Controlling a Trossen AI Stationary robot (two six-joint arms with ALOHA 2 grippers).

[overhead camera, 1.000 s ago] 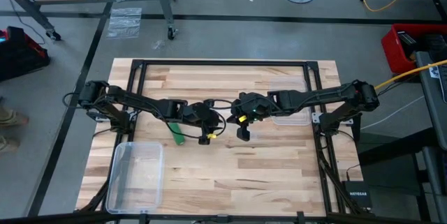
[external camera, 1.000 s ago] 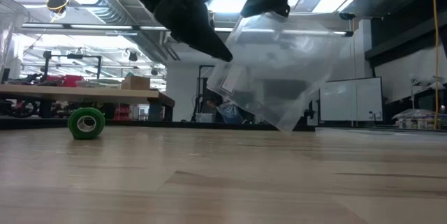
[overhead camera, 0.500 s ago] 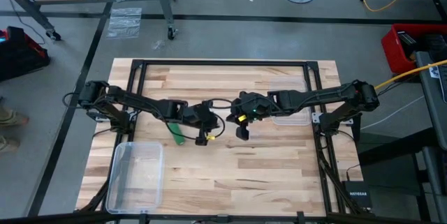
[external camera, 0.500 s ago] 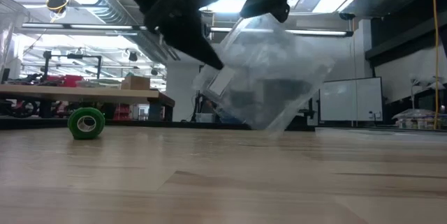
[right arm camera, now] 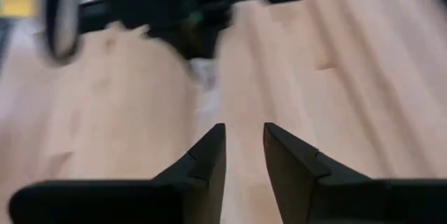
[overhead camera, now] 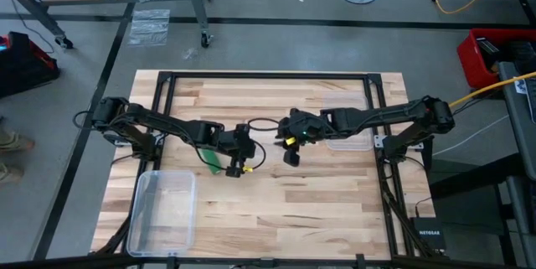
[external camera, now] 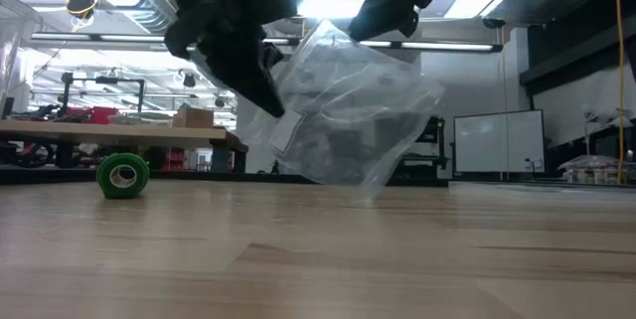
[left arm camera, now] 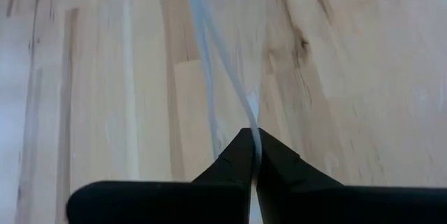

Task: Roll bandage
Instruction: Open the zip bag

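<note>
Pinching the clear plastic bag (external camera: pixel 343 110) above mid-desk, the left hand (overhead camera: pixel 234 168) is staying clamped; the right hand (overhead camera: pixel 291 153) is hanging part-open, empty; the green bandage roll (external camera: pixel 122 174) is lying on the desk (overhead camera: pixel 318 202) beside the left hand, nearer that arm.

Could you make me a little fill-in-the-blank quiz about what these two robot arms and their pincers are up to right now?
1. The left pincer is shut on the edge of a clear plastic ____.
2. The right pincer has its two fingers ____, with nothing between them.
3. In the low view, the bandage is a small roll of ____ colour standing on the table.
4. In the high view, a clear plastic ____ lies near the table's front left corner.

Missing words: bag; apart; green; box
</note>
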